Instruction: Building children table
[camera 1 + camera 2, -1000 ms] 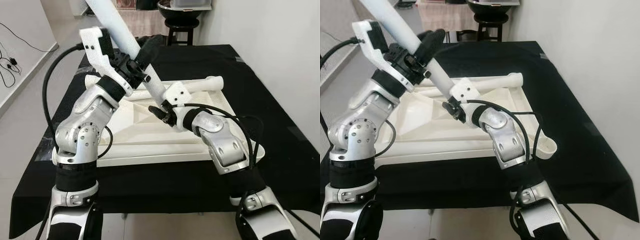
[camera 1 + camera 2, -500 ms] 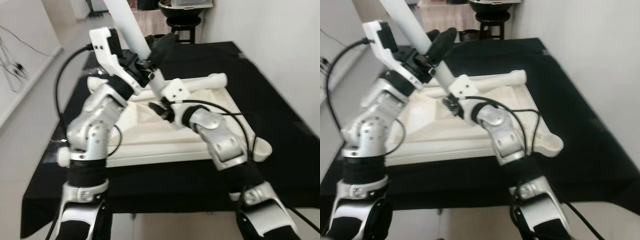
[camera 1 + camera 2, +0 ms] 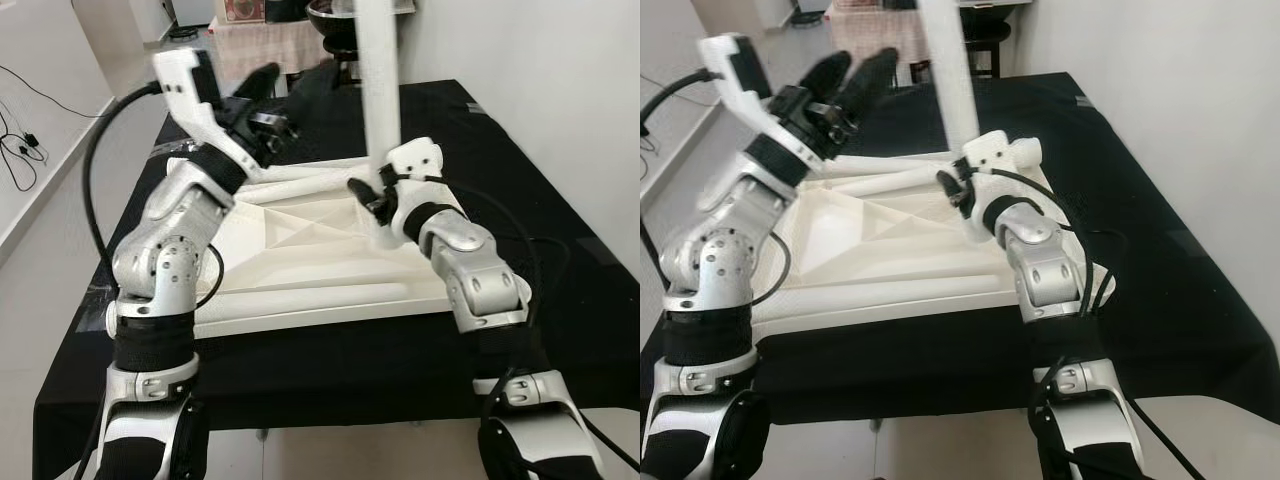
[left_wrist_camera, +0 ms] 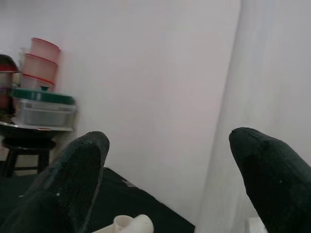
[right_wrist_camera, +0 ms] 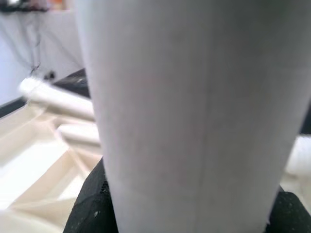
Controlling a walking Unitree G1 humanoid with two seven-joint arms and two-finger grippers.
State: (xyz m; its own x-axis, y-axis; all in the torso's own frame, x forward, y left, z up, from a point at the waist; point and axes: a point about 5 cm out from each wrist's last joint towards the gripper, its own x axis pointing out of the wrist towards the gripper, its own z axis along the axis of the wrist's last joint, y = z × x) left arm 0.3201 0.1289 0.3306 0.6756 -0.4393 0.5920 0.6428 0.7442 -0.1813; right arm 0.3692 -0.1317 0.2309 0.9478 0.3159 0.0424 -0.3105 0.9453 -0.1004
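A long white table leg [image 3: 378, 90] stands nearly upright over the right part of the upturned white tabletop [image 3: 300, 255]. My right gripper [image 3: 372, 198] is shut on the leg near its lower end; in the right wrist view the leg [image 5: 194, 97] sits between the black fingers [image 5: 92, 208]. My left gripper [image 3: 852, 72] is raised to the left of the leg, open, with nothing between its fingers [image 4: 73, 174]. The leg [image 4: 272, 73] passes beside it. Other white legs [image 3: 300, 172] lie along the tabletop's far edge.
The tabletop rests on a table under a black cloth [image 3: 560, 230]. Behind it a dark stool [image 3: 340, 45] carries a bowl and stacked containers [image 4: 41, 97]. A white wall runs on the right. Cables [image 3: 25, 140] hang against the wall at the left.
The leg has swung from a leftward tilt to nearly upright and shifted right. My left gripper has let go of it and opened; the right gripper still holds it.
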